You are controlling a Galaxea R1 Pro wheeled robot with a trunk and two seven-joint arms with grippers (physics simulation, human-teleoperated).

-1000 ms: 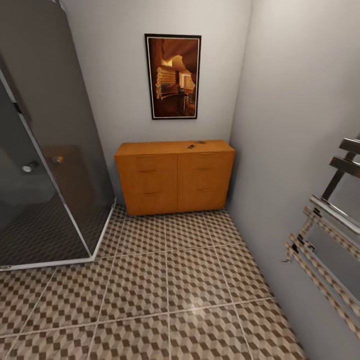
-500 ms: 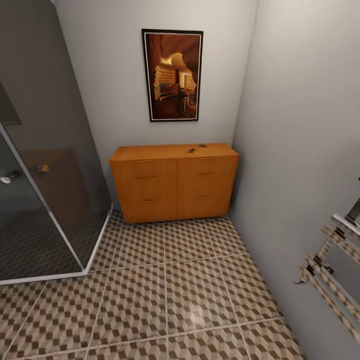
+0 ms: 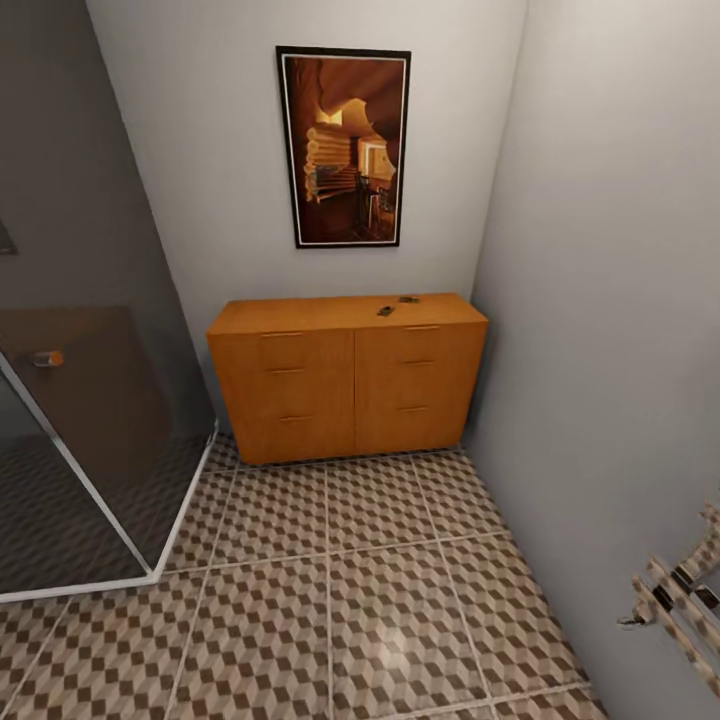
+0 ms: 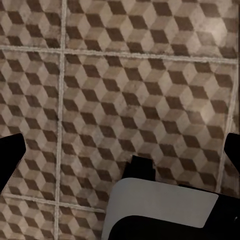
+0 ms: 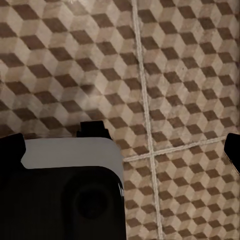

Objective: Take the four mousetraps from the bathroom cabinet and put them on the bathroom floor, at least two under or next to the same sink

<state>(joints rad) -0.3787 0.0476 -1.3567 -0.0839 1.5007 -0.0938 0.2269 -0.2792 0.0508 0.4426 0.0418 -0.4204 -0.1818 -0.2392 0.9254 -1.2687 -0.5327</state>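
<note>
Head view – cabinet: the cabinet (image 3: 347,375) is seen against the far wall, below a framed picture (image 3: 344,146).
Head view – mousetraps: two small dark items, taken to be mousetraps (image 3: 386,310), lie on the cabinet top towards its right end; their long axes cannot be told.
Head view – approach: bathroom floor (image 3: 330,600) lies between robot and cabinet, so both arms are judged well short, the right arm likely nearer.
Left wrist view – left gripper (image 4: 120,150): dark fingertips (image 4: 11,150) are set wide apart over floor tiles; nothing is held.
Right wrist view – right gripper (image 5: 120,147): fingertips (image 5: 11,149) are likewise spread wide above the tiles, with nothing held or touched.
</note>
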